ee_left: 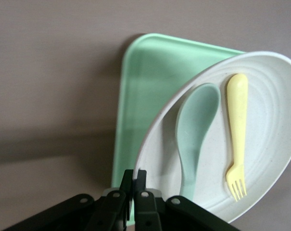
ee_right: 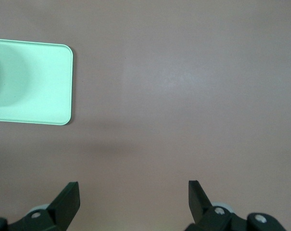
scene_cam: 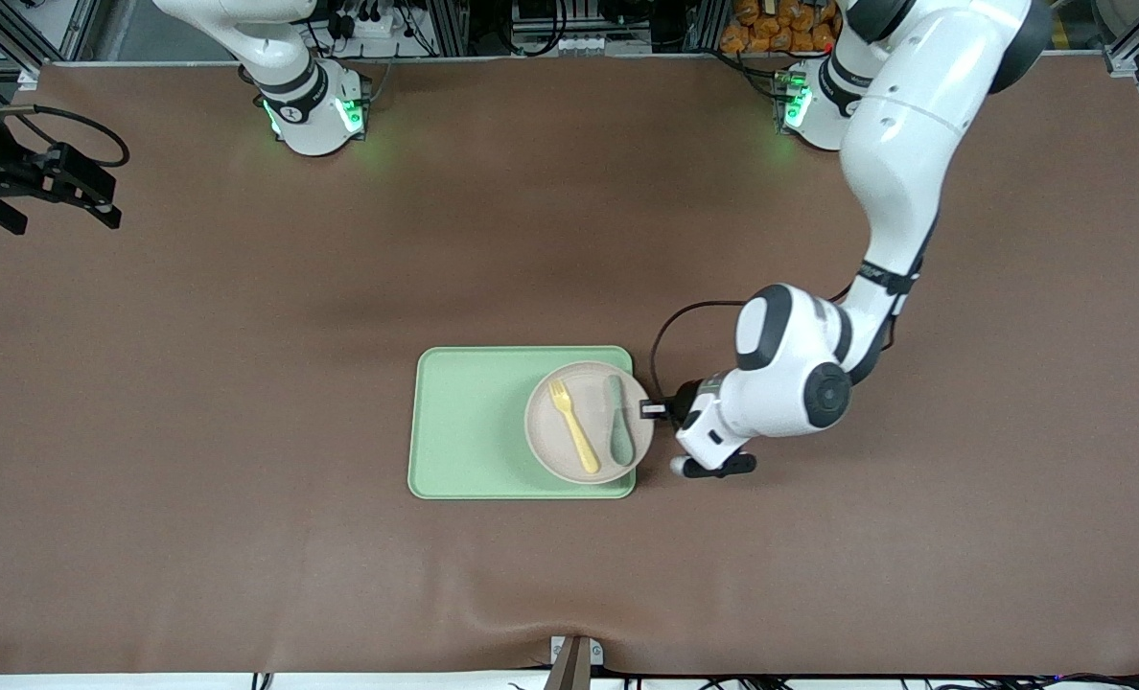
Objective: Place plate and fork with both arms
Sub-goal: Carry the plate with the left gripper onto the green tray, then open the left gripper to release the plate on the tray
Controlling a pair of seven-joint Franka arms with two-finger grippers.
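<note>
**Plate gripped above the tray**

The pale beige plate [scene_cam: 584,388] carries a yellow fork [scene_cam: 573,427] and a grey-green spoon [scene_cam: 619,422], held above the green tray [scene_cam: 469,422] toward the left arm's end. The left gripper [ee_left: 134,180], at the plate's 3 o'clock in the front view, is clenched on its rim. The right gripper [ee_right: 134,192] waits released over the bare brown worktop [scene_cam: 244,383].

Two white jointed arms are showing glossy shells with black joint bands, and green lights are glowing at both round bases. A black cable is looping along the left arm's wrist. Both tools are showing matte black, with small silver screws.
</note>
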